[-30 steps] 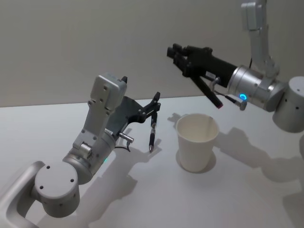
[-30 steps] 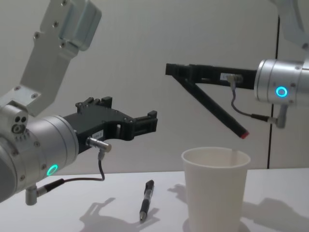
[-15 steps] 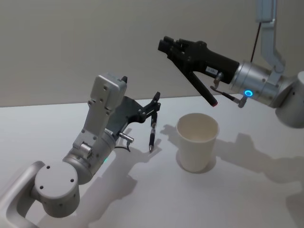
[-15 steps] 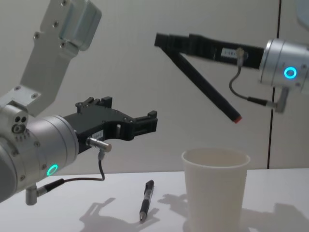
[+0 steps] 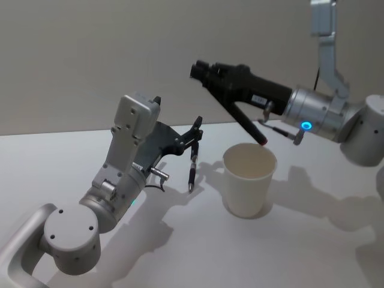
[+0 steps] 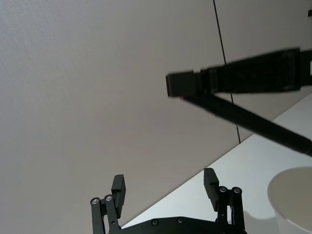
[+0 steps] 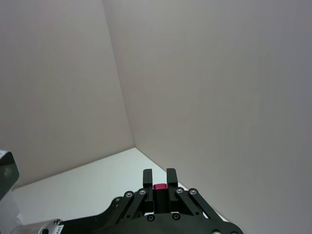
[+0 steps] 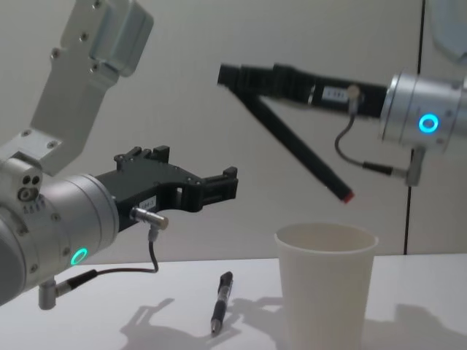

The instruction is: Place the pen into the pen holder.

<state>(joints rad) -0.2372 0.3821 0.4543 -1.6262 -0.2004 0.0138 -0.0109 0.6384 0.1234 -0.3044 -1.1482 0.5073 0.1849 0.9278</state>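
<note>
**Asker:** The pen (image 5: 240, 117): where is it?

**Me:** In my right pincer (image 5: 201, 69), which is clamped tight on its upper end. The pen slants down, and its red tip hangs just above the mouth of the white cup (image 5: 249, 180), not inside.

**Asker:** And your left pincer (image 5: 197, 129)?

**Me:** It hovers to the left of the cup, fingers spread and holding nothing. A second pen (image 5: 192, 168) lies on the worktop (image 5: 180, 252) below it, apart from the cup.

Left arm (image 8: 62, 215), right arm (image 8: 423, 117): silver-grey cylinders, glowing cyan rings, black cables. Left pincer (image 8: 230, 183), right pincer (image 8: 226, 74): black, screwed.
</note>
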